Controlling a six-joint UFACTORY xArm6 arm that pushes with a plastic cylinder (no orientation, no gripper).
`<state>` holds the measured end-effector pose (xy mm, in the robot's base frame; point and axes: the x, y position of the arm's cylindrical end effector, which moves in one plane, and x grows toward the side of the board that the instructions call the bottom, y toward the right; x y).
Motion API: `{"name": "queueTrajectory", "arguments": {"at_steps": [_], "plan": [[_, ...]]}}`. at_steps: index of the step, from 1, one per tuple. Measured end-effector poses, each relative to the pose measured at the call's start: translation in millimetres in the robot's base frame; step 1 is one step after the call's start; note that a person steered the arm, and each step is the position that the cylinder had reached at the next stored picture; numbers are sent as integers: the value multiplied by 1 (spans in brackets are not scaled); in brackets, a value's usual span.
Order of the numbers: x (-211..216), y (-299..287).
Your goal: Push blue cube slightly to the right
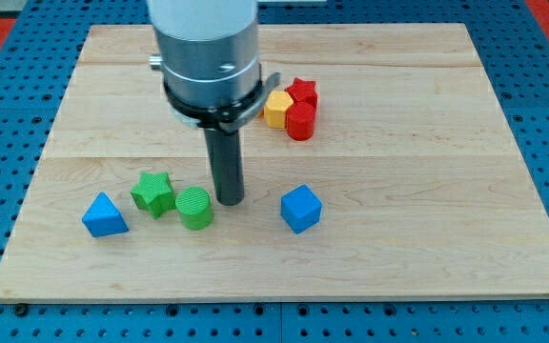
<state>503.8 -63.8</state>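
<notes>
The blue cube sits on the wooden board, right of centre near the view's bottom. My tip rests on the board to the cube's left, with a gap of about a block's width between them. The tip stands just right of the green cylinder, almost touching it. The arm's grey body rises above the rod at the view's top.
A green star lies left of the green cylinder. A blue triangular block lies farther left. A yellow hexagonal block, a red star and a red cylinder cluster at the upper middle.
</notes>
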Motion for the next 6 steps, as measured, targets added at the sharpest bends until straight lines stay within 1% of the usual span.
{"name": "queueTrajectory", "arguments": {"at_steps": [1,2,5,6], "plan": [[-4,-18],[-5,-24],[-6,-12],[1,-2]]}}
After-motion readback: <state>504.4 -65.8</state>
